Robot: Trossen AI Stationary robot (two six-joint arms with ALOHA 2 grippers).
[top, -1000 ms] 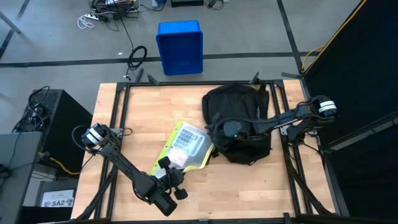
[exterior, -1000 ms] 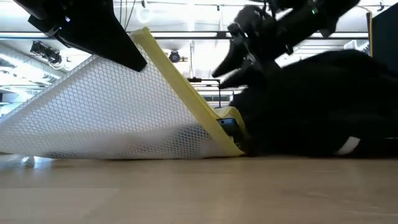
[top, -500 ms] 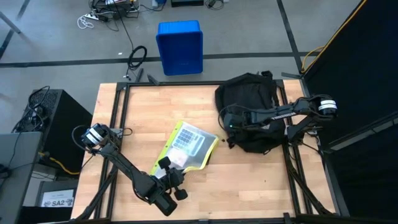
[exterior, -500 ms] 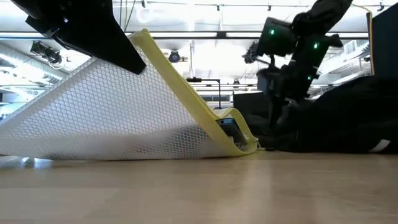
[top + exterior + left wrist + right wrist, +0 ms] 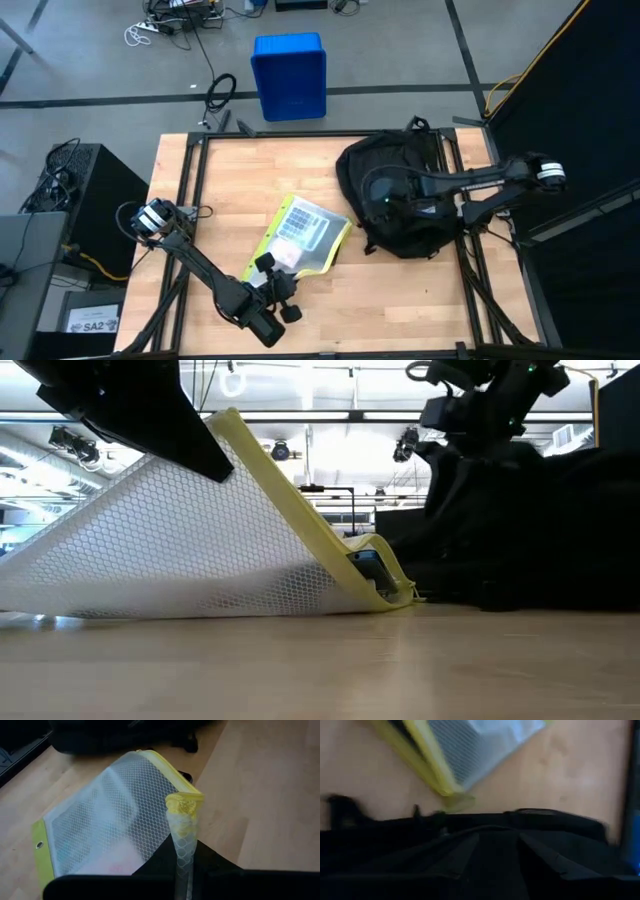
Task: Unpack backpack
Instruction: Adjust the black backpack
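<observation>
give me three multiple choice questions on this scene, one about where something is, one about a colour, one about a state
1. Where is the backpack on the table?
A. on the side of the right arm
B. at the left edge
C. on the floor

2. What colour is the trim of the mesh pouch?
A. red
B. yellow
C. green

3. What is the left end effector doing?
A. hanging open above the backpack
B. shut on a corner of the mesh pouch
C. resting in the blue bin

Answers:
1. A, the high view shows it on the table's right part, with the right end effector on top of it.
2. B, a yellow border runs along the clear mesh.
3. B, the left wrist view shows the pouch corner pinched between its fingers.
</observation>
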